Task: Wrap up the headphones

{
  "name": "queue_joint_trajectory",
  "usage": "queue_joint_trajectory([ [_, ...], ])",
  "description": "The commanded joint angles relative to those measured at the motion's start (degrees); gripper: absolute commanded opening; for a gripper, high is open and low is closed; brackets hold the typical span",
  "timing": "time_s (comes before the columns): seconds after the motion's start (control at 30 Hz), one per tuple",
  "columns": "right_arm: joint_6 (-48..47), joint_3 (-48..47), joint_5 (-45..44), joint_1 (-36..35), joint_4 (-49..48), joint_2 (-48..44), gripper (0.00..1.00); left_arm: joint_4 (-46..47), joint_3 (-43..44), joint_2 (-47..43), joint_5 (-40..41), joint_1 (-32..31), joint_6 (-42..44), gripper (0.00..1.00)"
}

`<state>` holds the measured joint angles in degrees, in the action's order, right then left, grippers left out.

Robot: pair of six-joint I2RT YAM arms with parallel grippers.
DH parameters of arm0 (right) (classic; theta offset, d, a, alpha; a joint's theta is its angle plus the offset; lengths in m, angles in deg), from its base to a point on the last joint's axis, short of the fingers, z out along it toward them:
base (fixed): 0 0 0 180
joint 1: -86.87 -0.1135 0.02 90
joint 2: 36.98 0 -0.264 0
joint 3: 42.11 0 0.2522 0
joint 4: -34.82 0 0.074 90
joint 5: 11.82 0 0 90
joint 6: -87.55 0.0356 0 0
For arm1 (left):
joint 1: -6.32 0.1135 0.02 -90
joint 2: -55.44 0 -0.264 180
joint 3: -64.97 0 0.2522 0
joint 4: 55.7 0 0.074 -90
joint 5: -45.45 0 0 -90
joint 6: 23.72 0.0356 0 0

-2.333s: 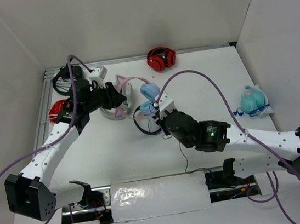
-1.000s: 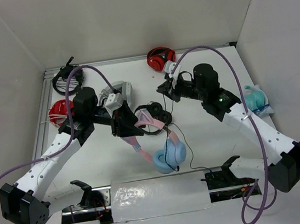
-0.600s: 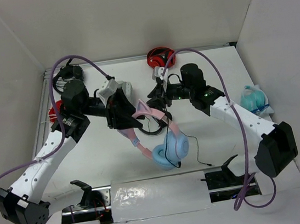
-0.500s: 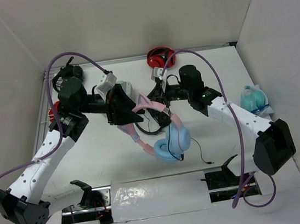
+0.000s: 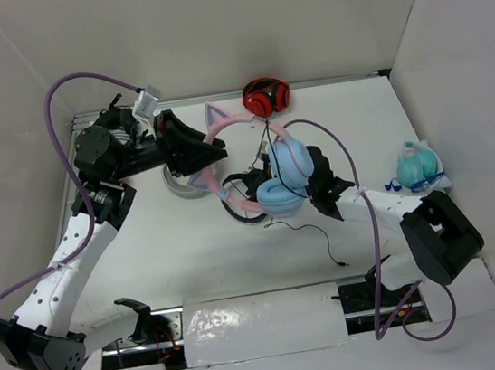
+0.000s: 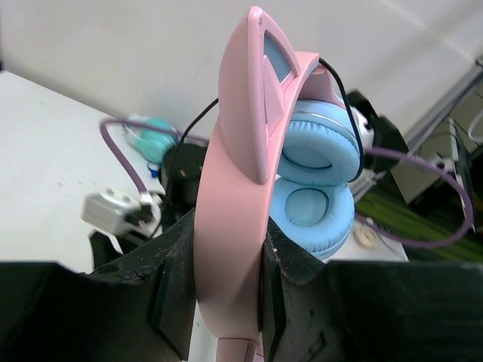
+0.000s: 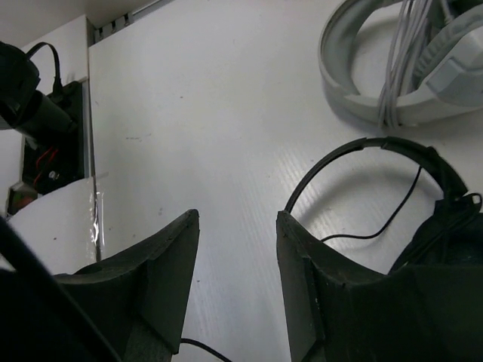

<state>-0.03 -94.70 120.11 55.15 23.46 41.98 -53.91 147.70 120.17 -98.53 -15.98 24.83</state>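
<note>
We see the left arm [image 5: 82,243] reaching up and out over the desk [image 5: 166,259]. The left jaws are shut tight on the headphones [image 5: 285,157] and hold them up in the air, over the middle of the desk. In the left wrist view the pink headband [image 6: 226,226] is pinched between the two sides of the jaws, and one cat ear [image 6: 268,83] sticks up just past them. The two light blue ear cups [image 6: 317,181] hang beyond the band, one above the other and touching. The thin dark cable [image 6: 341,90] runs over the top cup, and in the top view a loose bit of it lies on the desk nearer the front. The right arm [image 5: 389,217] is folded low, with its wrist just beside the blue cups. The right jaws stand apart with nothing between them, and they point nearly level, leftward across the desk. Under them lie a small black pair [image 7: 377,162] and a grey pair [image 7: 392,75], near each other. A red pair [image 5: 265,97] sits at the far edge of the desk. A teal bag [image 5: 418,165] lies at the right side, well apart from the rest.
</note>
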Motion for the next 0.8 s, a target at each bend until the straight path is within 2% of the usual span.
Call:
queue_joint_trajectory([
  [0.0, 5.2, 3.6, -0.8, -1.6, -13.1, 1.0, 0.53, 9.6, 0.7, -1.5, 6.2, 1.2, -5.9, 0.00],
  [0.27, 8.8, 10.0, 0.1, -4.7, -23.9, 4.3, 0.54, 11.4, 3.6, 0.6, 11.7, 3.1, -10.4, 0.00],
  [0.37, 10.2, 12.6, -1.6, -6.7, -27.0, 5.0, 0.53, 10.8, 4.7, 1.2, 15.1, 3.4, -10.4, 0.00],
  [0.5, 11.6, 17.2, -7.3, -11.1, -29.2, 2.9, 0.51, 9.3, 4.3, 2.1, 23.7, 4.2, -11.3, 0.00],
  [0.6, 13.3, 20.7, -13.1, -14.8, -30.2, 1.1, 0.45, 8.4, 3.6, 3.4, 27.7, 4.9, -13.4, 0.00],
  [0.63, 13.7, 21.0, -14.8, -15.6, -29.8, -0.2, 0.39, 8.8, 2.1, 3.5, 28.2, 4.9, -14.9, 0.00],
  [0.67, 15.6, 20.8, -19.0, -17.0, -28.2, -1.7, 0.35, 9.5, 0.3, 3.6, 30.3, 4.9, -16.9, 0.00],
  [0.77, 16.5, 19.8, -23.8, -19.1, -23.4, -4.1, 0.31, 10.0, -1.6, 3.5, 35.5, 4.5, -18.0, 0.00],
])
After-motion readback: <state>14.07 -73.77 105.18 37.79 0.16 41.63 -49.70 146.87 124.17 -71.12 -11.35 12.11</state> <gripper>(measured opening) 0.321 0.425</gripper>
